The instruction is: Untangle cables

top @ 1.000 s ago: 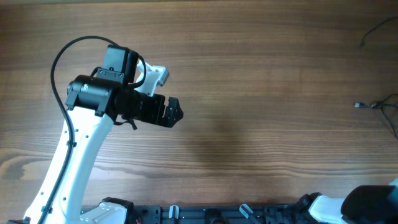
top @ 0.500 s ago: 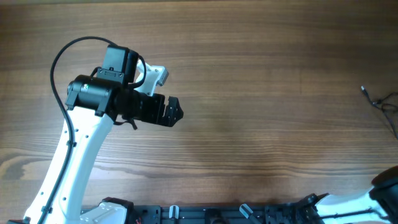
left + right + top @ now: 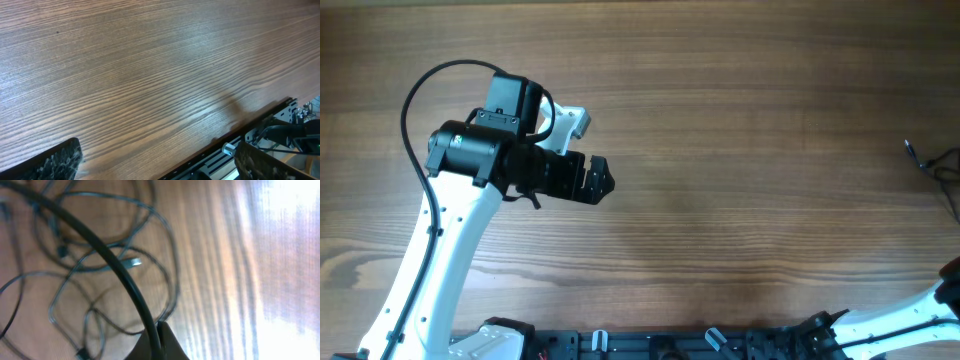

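Note:
In the overhead view only a short piece of the thin black cables [image 3: 926,164] shows, at the right edge of the table. In the right wrist view, the right gripper [image 3: 158,336] is shut on one black cable [image 3: 100,245] that runs up to the left. Below it lies a blurred tangle of thin cables [image 3: 95,287] with a small plug end [image 3: 132,262]. The right gripper itself is outside the overhead view. The left gripper [image 3: 599,180] is open and empty over bare wood at the left-middle, far from the cables. Its fingers stand wide apart in the left wrist view [image 3: 157,150].
The white left arm [image 3: 440,250] with its thick black cable loop [image 3: 415,110] rises from the near left. A black rail [image 3: 650,342] runs along the table's near edge [image 3: 260,127]. A bit of the right arm [image 3: 920,310] shows at the bottom right corner.
The cable pieces at the right edge have been pulled further right, mostly out of the overhead view. The right arm has moved out toward the right corner. The left arm has not moved.

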You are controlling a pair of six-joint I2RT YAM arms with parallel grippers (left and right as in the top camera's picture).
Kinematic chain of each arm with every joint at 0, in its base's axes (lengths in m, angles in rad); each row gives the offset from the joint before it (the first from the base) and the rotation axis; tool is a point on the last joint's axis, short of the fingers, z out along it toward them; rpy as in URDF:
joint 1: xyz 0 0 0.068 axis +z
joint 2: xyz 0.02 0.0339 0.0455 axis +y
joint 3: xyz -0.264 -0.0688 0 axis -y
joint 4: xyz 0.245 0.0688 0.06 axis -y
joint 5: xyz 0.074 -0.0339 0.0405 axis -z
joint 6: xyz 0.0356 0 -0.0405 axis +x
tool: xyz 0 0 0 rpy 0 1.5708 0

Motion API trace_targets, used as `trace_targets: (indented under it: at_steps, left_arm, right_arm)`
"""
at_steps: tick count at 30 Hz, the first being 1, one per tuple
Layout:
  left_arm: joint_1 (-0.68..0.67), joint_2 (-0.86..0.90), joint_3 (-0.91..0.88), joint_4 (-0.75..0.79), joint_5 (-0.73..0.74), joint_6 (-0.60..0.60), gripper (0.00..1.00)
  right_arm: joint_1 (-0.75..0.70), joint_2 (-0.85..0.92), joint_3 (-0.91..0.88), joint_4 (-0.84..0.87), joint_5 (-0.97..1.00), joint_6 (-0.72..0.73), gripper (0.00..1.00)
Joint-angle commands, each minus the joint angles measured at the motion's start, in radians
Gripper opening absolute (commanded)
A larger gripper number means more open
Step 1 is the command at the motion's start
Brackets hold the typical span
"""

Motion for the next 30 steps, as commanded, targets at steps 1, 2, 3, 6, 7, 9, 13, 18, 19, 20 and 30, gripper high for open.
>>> trace_targets:
  at_steps: [1,2,3,6,7,9,13,18,19,20,30]
  left_arm:
    - [0.001,0.003,0.001,-0.001,-0.009,-0.010,1.00]
    - [0.001,0.003,0.000,0.000,-0.009,-0.010,1.00]
    - [0.001,0.003,0.000,0.000,-0.009,-0.010,1.00]
    - [0.001,0.003,0.000,0.000,-0.009,-0.010,1.00]
    - [0.001,0.003,0.000,0.000,-0.009,-0.010,1.00]
    - [0.001,0.003,0.000,0.000,-0.009,-0.010,1.00]
    - [0.001,0.003,0.000,0.000,-0.009,-0.010,1.00]
    - [0.001,0.003,0.000,-0.001,-0.009,-0.010,1.00]
    - [0.001,0.003,0.000,-0.001,-0.009,-0.010,1.00]
    - [0.001,0.003,0.000,0.000,-0.009,-0.010,1.00]
    - [0.001,0.003,0.000,0.004,-0.009,-0.010,1.00]
  right_arm:
    - [-0.032,0.017,-0.004,-0.008,0.064,0.045,0.25]
    - [-0.042,0.017,-0.004,-0.005,0.019,0.044,0.66]
    - [-0.049,0.017,-0.004,0.007,-0.035,0.037,0.81]
    - [-0.071,0.017,-0.004,0.053,-0.289,0.004,1.00]
    - [-0.077,0.017,-0.004,0.069,-0.395,-0.012,1.00]
    - [-0.082,0.017,-0.004,0.124,-0.700,-0.015,1.00]
    - [-0.074,0.017,-0.004,0.308,-1.376,0.025,1.00]
    - [0.068,-0.019,-0.004,1.134,-1.746,0.496,1.00]
    - [0.104,-0.034,-0.004,1.229,-1.746,0.523,1.00]
    - [0.151,-0.048,-0.004,1.355,-1.746,0.587,1.00]
    - [0.550,-0.146,-0.004,1.960,-1.746,0.643,1.00]
